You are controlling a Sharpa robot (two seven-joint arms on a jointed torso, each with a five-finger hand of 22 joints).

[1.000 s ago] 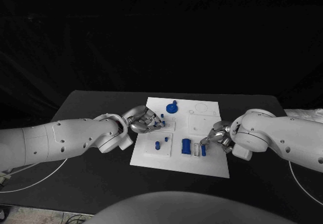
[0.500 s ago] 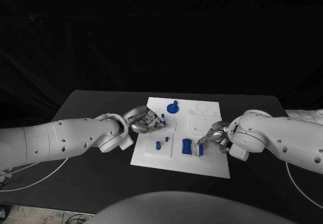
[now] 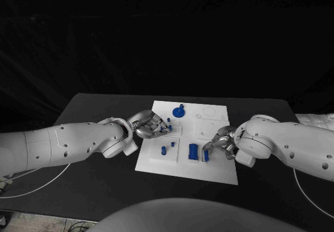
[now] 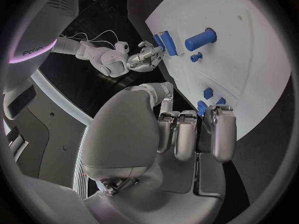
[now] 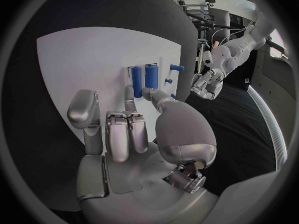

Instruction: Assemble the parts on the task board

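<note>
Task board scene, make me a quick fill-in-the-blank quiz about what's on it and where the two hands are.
1. The task board is a plate of ____ colour.
2. The small parts on it are ____ in colour.
3. The hand at the board's right edge, beside two upright bars, is the robot's ____ hand.
4. The left hand sits at the board's ____ edge, by small pegs.

Missing words: white; blue; right; left

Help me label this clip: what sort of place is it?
Probably a robotics lab or test bench: a black table against a dark backdrop, holding a white task board with small blue parts, worked by two white arms with silver robot hands.
</note>
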